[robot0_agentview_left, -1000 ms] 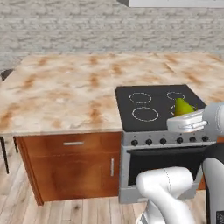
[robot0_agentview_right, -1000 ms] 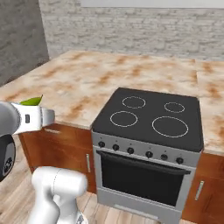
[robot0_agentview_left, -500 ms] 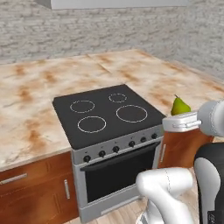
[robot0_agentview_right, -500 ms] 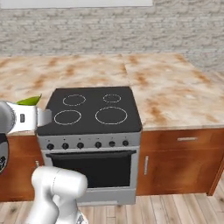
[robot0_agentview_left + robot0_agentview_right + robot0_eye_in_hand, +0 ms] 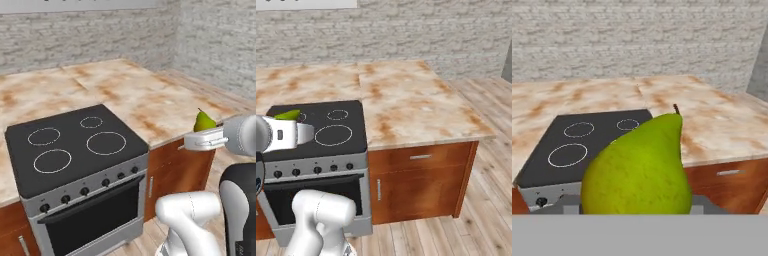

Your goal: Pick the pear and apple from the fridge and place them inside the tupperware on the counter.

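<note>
Hand view: the pear (image 5: 639, 167) sits right at the gripper, bulging up from between the fingers and covering them, so the pads themselves are hidden; the fruit rides with the hand well above the floor, so I judge the fingers clenched on its wide base. Its stem points up and leans slightly left. In the left base view the gripper (image 5: 202, 140) reaches out level from the arm, with the pear (image 5: 204, 121) standing upright on top of it, in front of the counter (image 5: 150, 102) edge. In the right base view the gripper (image 5: 292, 134) shows with a sliver of the pear (image 5: 287, 115) above it, in front of the stove (image 5: 331, 132). Beyond the hand lie the stove (image 5: 587, 142), with four ring burners, and the marbled counter (image 5: 722, 122) running right toward a corner, under a grey brick wall (image 5: 637, 40). Step in hand, as I judge it: carry the pear to the tupperware. To do it well, keep the hand level so the fruit does not roll out of a grip that holds only its base, hold the squeeze steady, move the base smoothly, and find the container before lowering anything. The risk is a slip if the wrist tilts.
</note>
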{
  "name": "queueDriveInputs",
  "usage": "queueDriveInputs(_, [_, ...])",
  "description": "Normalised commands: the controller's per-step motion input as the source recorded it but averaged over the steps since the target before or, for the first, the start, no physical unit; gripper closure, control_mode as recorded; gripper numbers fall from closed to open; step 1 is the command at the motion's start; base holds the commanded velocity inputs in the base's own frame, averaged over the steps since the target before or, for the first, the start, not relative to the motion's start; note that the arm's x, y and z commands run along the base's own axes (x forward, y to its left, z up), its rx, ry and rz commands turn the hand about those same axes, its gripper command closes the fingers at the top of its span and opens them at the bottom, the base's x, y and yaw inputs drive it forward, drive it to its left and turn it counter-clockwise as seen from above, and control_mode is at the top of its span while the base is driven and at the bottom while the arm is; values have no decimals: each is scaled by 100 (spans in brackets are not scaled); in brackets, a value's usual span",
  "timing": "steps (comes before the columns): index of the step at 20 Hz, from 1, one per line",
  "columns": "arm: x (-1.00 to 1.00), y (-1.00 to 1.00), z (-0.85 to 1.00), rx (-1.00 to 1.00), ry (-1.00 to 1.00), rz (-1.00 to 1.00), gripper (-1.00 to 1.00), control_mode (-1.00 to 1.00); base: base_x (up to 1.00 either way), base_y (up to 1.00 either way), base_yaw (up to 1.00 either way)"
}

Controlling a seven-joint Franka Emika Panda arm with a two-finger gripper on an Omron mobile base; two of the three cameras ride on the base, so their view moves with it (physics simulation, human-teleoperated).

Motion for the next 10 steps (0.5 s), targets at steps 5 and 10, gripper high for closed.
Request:
queueDriveInputs(5, [0,0,0,0,0,0,100,100,50,-66,-66])
queueDriveInputs(10, [0,0,0,0,0,0,100,100,46,-53,-100])
